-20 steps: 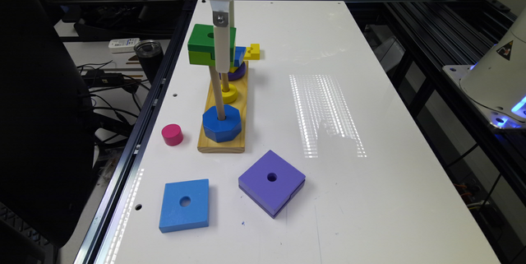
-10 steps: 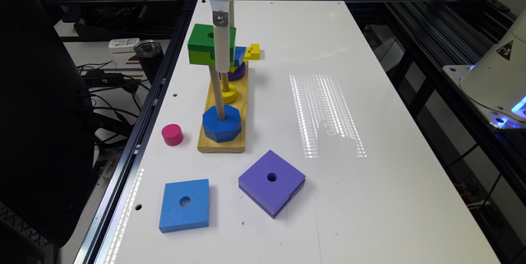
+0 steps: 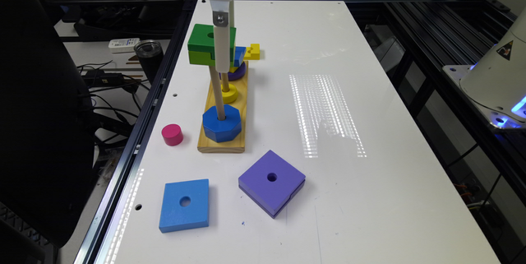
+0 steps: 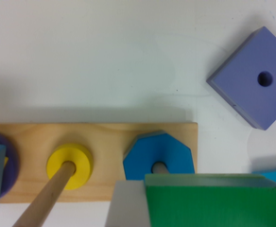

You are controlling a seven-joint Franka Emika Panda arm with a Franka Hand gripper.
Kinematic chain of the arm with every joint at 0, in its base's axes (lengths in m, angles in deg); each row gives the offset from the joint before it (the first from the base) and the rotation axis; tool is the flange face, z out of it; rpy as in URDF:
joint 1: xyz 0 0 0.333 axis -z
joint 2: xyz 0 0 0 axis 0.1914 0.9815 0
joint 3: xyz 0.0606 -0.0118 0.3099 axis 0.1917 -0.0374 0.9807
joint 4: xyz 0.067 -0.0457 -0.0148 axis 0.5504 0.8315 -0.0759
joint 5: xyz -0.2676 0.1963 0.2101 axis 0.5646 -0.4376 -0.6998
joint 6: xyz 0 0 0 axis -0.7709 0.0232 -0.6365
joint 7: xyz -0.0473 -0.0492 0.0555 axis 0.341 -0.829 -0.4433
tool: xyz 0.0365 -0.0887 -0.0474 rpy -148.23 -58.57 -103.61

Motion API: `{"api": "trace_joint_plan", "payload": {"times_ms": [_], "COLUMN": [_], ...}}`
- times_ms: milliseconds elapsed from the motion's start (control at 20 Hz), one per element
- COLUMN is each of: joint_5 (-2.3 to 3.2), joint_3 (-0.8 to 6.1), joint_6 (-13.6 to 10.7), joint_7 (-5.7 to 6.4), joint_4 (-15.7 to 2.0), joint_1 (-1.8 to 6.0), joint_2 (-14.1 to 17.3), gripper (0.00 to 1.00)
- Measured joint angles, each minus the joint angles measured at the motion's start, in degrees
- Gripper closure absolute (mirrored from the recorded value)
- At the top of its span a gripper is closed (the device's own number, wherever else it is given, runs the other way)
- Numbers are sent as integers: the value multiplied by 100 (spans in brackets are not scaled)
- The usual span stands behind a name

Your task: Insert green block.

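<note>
Exterior view: the end effector (image 3: 221, 56) grips the green block (image 3: 203, 44), held in the air above the wooden peg base (image 3: 224, 142). Wrist view: the green block (image 4: 216, 201) sits beside a pale finger (image 4: 127, 205), over the blue octagon (image 4: 159, 153) on the base (image 4: 100, 135).

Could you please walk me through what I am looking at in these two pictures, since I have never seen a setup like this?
One picture comes from a camera standing off the arm, the other from a camera on the robot's wrist, looking down. The white part at the top is the gripper of a single robot arm. It holds a thick green square block above a wooden base with upright pegs. A blue octagonal piece and a yellow ring already sit on pegs. On the white table lie a flat blue square, a purple square, a pink cylinder and a small yellow block.
</note>
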Motion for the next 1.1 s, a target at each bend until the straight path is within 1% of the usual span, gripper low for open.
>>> {"api": "trace_joint_plan", "payload": {"times_ms": [700,1100], "joint_5": [0,0], "joint_3": [3,1], "joint_6": [2,65], "joint_7": [0,0], "joint_4": [3,25], "joint_1": [0,6], "joint_2": [5,59], "gripper": [100,100]}}
